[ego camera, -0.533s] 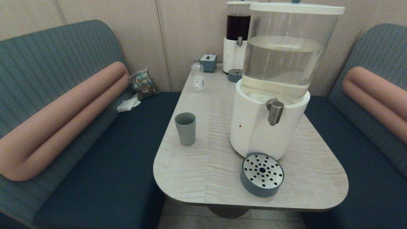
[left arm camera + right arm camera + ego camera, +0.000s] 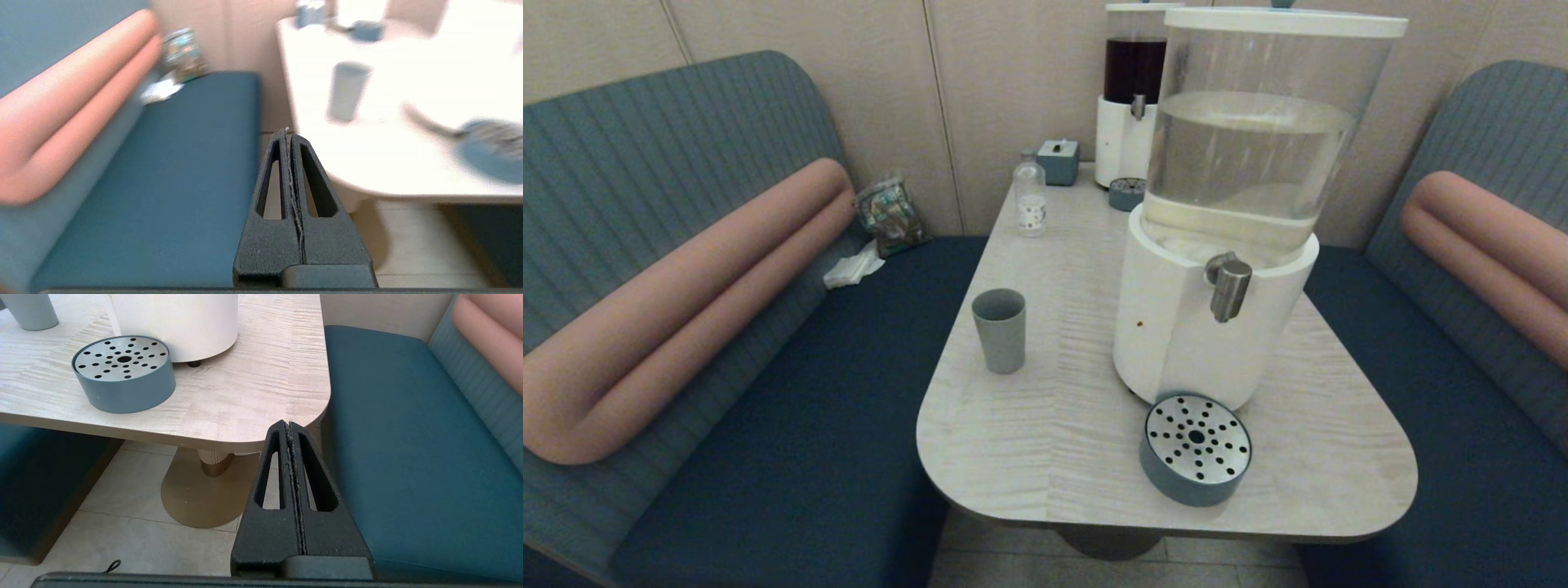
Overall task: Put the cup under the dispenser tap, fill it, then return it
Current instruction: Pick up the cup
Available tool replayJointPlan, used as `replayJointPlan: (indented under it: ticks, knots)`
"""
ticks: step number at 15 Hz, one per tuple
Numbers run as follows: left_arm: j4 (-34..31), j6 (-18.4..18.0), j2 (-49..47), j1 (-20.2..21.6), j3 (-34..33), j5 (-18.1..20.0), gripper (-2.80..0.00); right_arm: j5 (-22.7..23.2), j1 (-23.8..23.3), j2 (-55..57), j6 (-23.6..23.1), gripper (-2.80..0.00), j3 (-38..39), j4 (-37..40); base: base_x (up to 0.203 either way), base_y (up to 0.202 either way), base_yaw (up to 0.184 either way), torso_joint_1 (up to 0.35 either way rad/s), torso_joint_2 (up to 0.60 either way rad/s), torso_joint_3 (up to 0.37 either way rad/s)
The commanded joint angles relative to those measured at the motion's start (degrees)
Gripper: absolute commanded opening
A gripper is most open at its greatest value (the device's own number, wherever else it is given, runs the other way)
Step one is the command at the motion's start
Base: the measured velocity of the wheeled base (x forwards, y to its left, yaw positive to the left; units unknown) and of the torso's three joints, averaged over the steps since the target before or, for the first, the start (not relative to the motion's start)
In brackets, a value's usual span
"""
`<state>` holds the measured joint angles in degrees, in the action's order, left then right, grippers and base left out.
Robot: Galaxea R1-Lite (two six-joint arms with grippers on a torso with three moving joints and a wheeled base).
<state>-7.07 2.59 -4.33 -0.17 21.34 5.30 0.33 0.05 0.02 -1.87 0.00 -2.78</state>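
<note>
Matte grey-blue tapered cup [image 2: 999, 329] upright, mouth up, well beyond left gripper [image 2: 288, 136]; both grippers' jaws pressed together, empty; right gripper [image 2: 288, 428] off table corner.

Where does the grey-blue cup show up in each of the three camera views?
Head view: the cup stands on the table's left part.
Left wrist view: cup upper right of centre, blurred.
Right wrist view: its base at top-left corner.
Shared landmark: perforated drip tray.

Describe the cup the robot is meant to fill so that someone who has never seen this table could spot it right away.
Start at the big clear tank of pale liquid on its white base, on the wooden table. To its left, standing alone near the table's edge, is the cup. It is a plain grey-blue handleless tumbler, open-topped and opaque, unlike the clear labelled bottle farther back.
</note>
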Motion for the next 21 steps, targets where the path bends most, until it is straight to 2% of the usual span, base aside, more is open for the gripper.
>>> replayJointPlan:
  ticks: [1, 3, 5, 8, 10, 13, 16, 17, 18, 19, 20, 21]
  knots:
    - [0.4, 0.95, -9.54, -0.7, 6.08, 0.84, -2.8, 0.02, 0.04, -0.11, -0.07, -2.8, 1.05, -0.03, 0.0, 0.0, 0.0, 0.0, 0.0, 0.0]
    - [5.25, 2.77, -22.68, -1.71, 11.52, 1.71, -2.8, 0.02, 0.04, -0.11, -0.07, -2.8, 1.05, -0.03, 0.0, 0.0, 0.0, 0.0, 0.0, 0.0]
    - [14.96, 4.34, -35.64, -2.38, 16.55, 2.44, -2.8, 0.02, 0.04, -0.11, -0.07, -2.8, 1.05, -0.03, 0.0, 0.0, 0.0, 0.0, 0.0, 0.0]
    - [25.35, 5.67, -48.15, -3.0, 21.94, 5.09, -2.8, 0.02, -0.05, -0.11, -0.07, -2.8, 1.05, -0.03, 0.0, 0.0, 0.0, 0.0, 0.0, 0.0]
    - [28.01, 6.05, -51.22, -3.23, 21.35, 8.23, -2.8, 0.02, 0.04, -0.11, -0.07, -2.8, 1.05, -0.03, 0.0, 0.0, 0.0, 0.0, 0.0, 0.0]
    - [28.44, 5.36, -49.89, -3.18, 15.4, 9.75, -2.8, 0.02, 0.01, -0.11, -0.07, -2.8, 1.05, -0.03, 0.0, 0.0, 0.0, 0.0, 0.0, 0.0]
    - [28.78, 5.29, -48.25, -3.19, 12.88, 11.62, -2.8, 0.06, 0.03, -0.11, -0.07, -2.8, 1.05, -0.03, 0.0, 0.0, 0.0, 0.0, 0.0, 0.0]
    - [28.8, 6.16, -48.23, -3.17, 12.78, 11.93, 0.0, 0.02, -0.04, -0.11, -0.07, -2.8, 1.05, -0.03, 0.0, 0.0, 0.0, 0.0, 0.0, 0.0]
    - [28.86, 7.15, -48.51, -3.21, 12.96, 12.16, 0.0, 0.02, -0.05, -0.11, -0.07, -2.8, 1.05, -0.03, 0.0, 0.0, 0.0, 0.0, 0.0, 0.0]
    - [29.03, 9.76, -48.67, -3.19, 13.7, 12.18, 0.0, 0.09, 0.0, -0.11, -0.07, -2.8, 1.05, -0.03, 0.0, 0.0, 0.0, 0.0, 0.0, 0.0]
    - [29.48, 12.59, -48.49, -3.18, 14.85, 11.84, 0.0, 0.02, 0.04, -0.11, -0.07, -2.8, 1.05, -0.03, 0.0, 0.0, 0.0, 0.0, 0.0, 0.0]
    - [29.66, 17.28, -48.3, -3.12, 15.35, 11.12, 0.0, 0.02, 0.04, -0.11, -0.07, -2.8, 1.05, -0.03, 0.0, 0.0, 0.0, 0.0, 0.0, 0.0]
